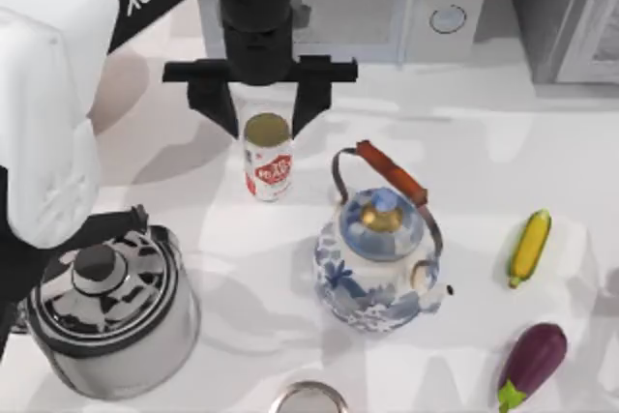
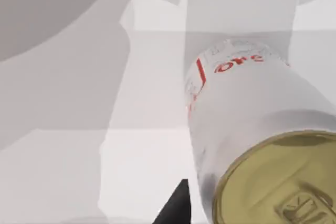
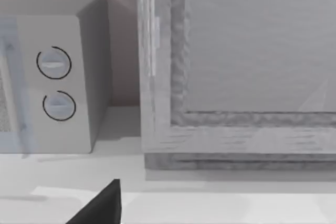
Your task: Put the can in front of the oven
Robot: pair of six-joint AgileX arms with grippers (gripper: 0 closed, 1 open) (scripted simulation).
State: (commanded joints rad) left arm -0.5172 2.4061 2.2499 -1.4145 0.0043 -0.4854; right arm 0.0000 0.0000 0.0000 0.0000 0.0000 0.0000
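The can (image 1: 268,157), a small tin with a red-and-white label and a dull gold top, stands upright on the table just in front of the oven (image 1: 368,7). The oven is a pale box with a glass door and two round knobs. My left gripper (image 1: 263,108) hangs open over the can's far side, one finger on each side of the tin's top with a gap to each. In the left wrist view the can (image 2: 252,124) is close below, beside one dark fingertip (image 2: 176,208). My right gripper (image 3: 100,208) is parked away from the oven (image 3: 52,77).
A steel kettle (image 1: 111,311) sits at the front left and a blue-and-white porcelain kettle (image 1: 382,253) stands right of the can. Corn (image 1: 530,247) and an eggplant (image 1: 532,360) lie at the right. A darker grey appliance (image 1: 571,7) stands back right. A silver-rimmed round object (image 1: 309,398) is at the front edge.
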